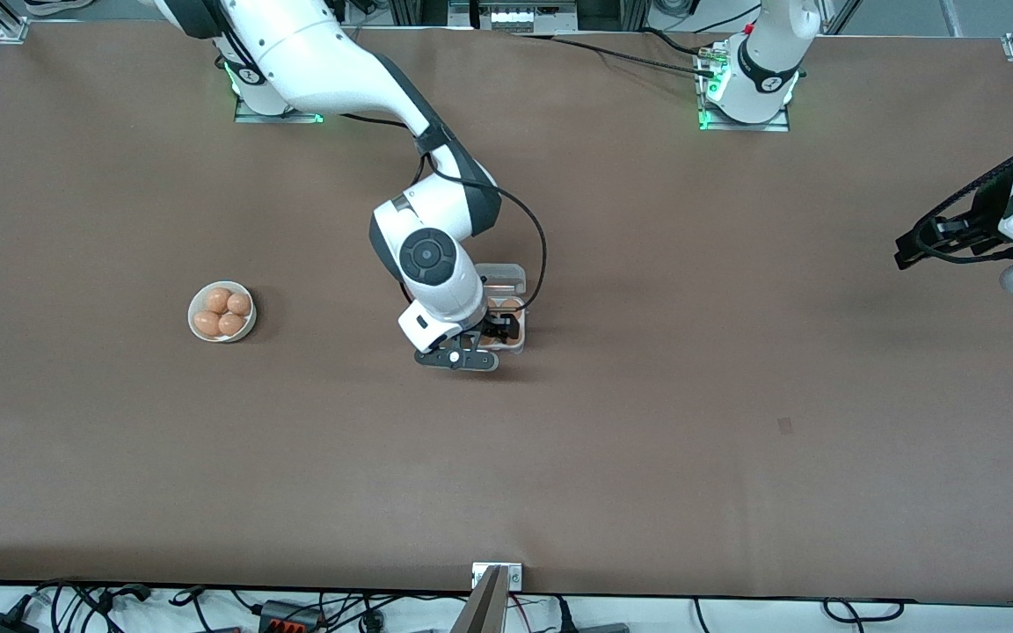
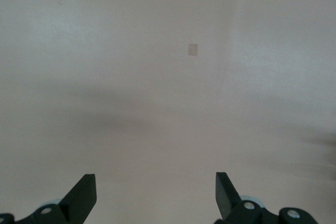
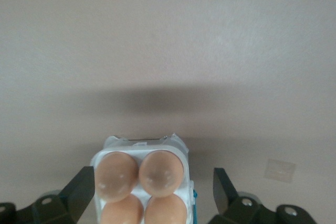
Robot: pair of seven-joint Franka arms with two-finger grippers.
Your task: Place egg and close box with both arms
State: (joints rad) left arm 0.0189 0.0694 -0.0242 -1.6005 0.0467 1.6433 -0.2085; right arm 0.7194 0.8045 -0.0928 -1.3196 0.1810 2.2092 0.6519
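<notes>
The box (image 1: pixel 513 332) sits mid-table, its clear lid (image 1: pixel 501 276) lying open on the side farther from the front camera. Several tan eggs (image 3: pixel 116 174) fill its whitish tray (image 3: pixel 100 157); the egg of the task looks the same as the others there. My right gripper (image 1: pixel 493 338) hangs low over the box, open, one finger on each side of the tray (image 3: pixel 152 190), holding nothing. My left gripper (image 1: pixel 909 251) waits in the air over the left arm's end of the table, open and empty (image 2: pixel 156 192).
A round white bowl (image 1: pixel 222 311) with several more eggs stands toward the right arm's end of the table. A small pale patch (image 1: pixel 785 425) marks the brown table surface between the box and the left arm's end.
</notes>
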